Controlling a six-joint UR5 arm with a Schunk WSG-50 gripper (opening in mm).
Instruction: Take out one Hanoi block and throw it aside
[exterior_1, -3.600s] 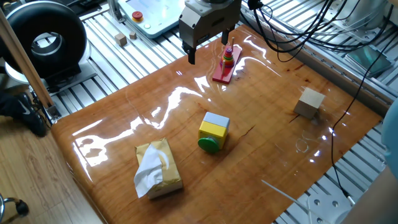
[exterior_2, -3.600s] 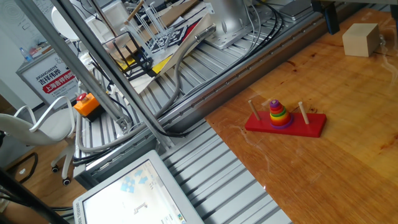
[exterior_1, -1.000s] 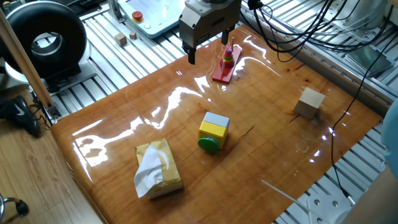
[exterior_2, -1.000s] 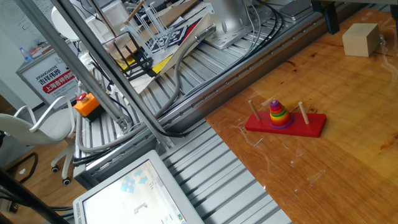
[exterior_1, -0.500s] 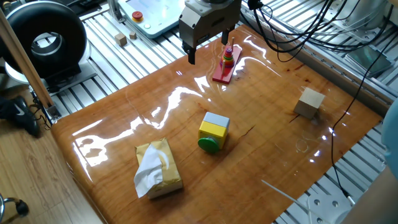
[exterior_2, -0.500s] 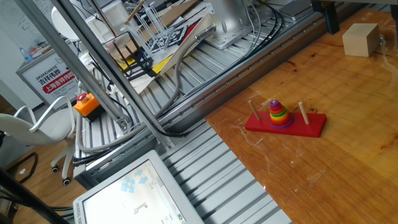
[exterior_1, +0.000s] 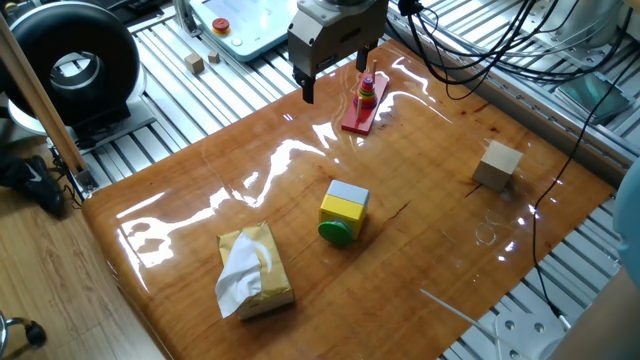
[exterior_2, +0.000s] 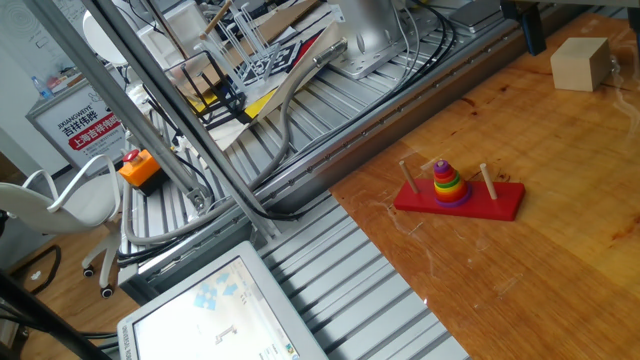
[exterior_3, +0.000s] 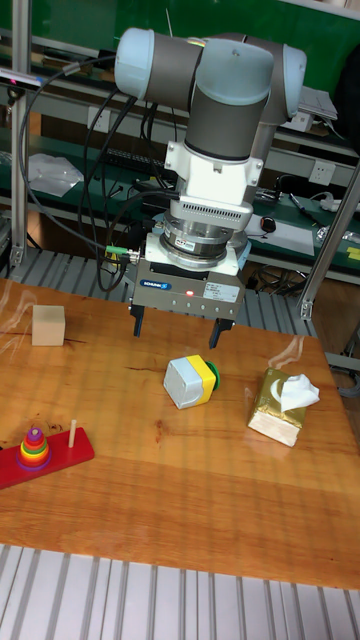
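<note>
Look for the block (exterior_2: 441, 166) capping the ring stack on the middle peg of the tower (exterior_2: 505, 200), near the 12 o'clock edge of the tabletop (exterior_1: 250, 190) in the one fixed view. Tiny and purple, with a pale glint. Probably rigid, very light and smooth, so easy to flick away or lose from a loose pinch. Not fragile, by the look of it. Best pinched across its outer rim from straight above, keeping clear of the bare pegs at 12 and 6 o'clock of the stack. Then lift straight up along the peg, so as not to drag the red ring beneath or tip the base. Too small here to judge how snugly seated.

Note the hand (exterior_3: 176, 330) spread wide and holding nothing, hanging above the tabletop well apart from the tower. At about 11 o'clock of the tower in the one fixed view, and at 12 o'clock of the yellow cube (exterior_3: 191, 381) in the tall view. Out of frame in the other fixed view.

Against the earlier frames, no visible change: same hand position and opening, with tower, yellow cube, wood cube (exterior_1: 497, 165) and tissue pack (exterior_1: 255, 268) all unmoved. Apparently no approach begun yet.
</note>
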